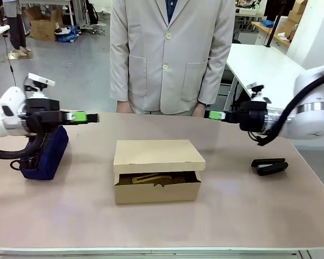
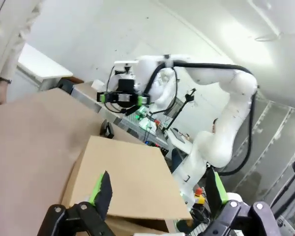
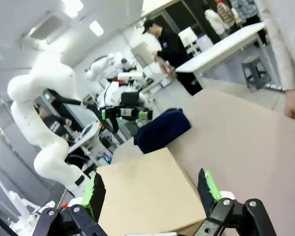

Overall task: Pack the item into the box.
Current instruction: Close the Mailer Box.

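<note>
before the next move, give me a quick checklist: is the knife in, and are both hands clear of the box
1. Knife packed: ok. The yellow knife lies inside the box, seen through the front gap.
2. Lid fully shut: not ok. It lies down, but the front is gapped.
3. Left hand free: ok. It is open, empty, and held above the table to the left of the box.
4. Right hand free: ok. It is open, empty, and apart from the box on its right.
5. Person clear: ok. They stand at the far edge, not touching the box.
6. Stapler and pouch out of the way: ok. Both are apart from the box.
</note>
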